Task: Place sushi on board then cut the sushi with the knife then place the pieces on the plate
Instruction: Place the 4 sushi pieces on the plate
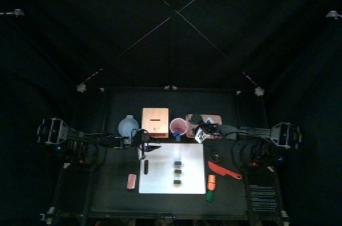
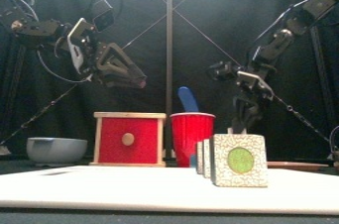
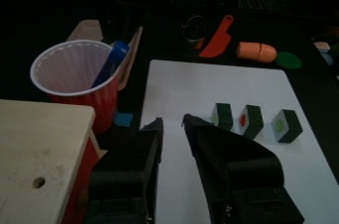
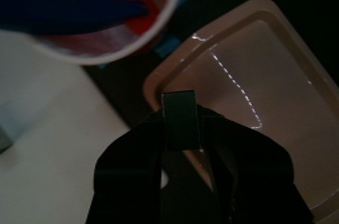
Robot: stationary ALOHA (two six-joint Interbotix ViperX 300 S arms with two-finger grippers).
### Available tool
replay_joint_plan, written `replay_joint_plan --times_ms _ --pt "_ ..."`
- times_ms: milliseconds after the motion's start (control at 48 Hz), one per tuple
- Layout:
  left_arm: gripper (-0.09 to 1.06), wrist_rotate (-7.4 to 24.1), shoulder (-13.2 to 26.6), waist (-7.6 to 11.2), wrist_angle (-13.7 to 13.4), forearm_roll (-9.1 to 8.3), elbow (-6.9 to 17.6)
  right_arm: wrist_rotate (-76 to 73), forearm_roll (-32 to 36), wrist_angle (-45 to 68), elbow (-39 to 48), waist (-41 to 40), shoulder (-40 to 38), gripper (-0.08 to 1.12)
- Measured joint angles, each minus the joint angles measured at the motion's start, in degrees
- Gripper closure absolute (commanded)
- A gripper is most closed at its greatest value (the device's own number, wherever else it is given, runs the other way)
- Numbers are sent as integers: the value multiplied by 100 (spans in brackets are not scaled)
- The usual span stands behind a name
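Three dark green sushi pieces [image 3: 251,119] stand in a row on the white cutting board [image 3: 199,89]; they also show at the front [image 2: 236,159]. My right gripper [image 4: 179,129] is shut on another sushi piece [image 4: 179,104], held above the pink tray [image 4: 259,79] behind the board. My left gripper [image 3: 172,139] hovers open over the board's far-left part with nothing between its fingers, next to the red cup [image 3: 73,69] that holds the blue-handled utensil [image 3: 113,59]. A red knife [image 3: 219,35] lies off the board's right side.
The wooden box with a red drawer front [image 2: 130,139] stands behind the board, left of the red cup [image 2: 192,139]. A blue-grey bowl [image 2: 56,149] sits at the far left. An orange toy [image 3: 259,50] lies near the red knife, and a small reddish toy [image 1: 131,180] lies left of the board.
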State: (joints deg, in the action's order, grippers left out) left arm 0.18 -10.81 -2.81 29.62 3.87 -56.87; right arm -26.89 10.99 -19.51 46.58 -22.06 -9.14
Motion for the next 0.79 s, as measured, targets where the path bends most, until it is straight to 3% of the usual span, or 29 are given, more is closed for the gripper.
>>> replay_joint_plan --times_ms 229,375,521,792 --pt "30 0 9 9 0 0 0 9 26 396 -79 -352 598 46" --pt "30 0 0 0 0 0 0 9 18 562 -141 -431 888 38" --pt "30 0 0 0 0 0 0 9 18 589 -176 -439 976 28" --pt "30 -9 9 9 0 0 0 44 229 492 -211 -422 633 27"
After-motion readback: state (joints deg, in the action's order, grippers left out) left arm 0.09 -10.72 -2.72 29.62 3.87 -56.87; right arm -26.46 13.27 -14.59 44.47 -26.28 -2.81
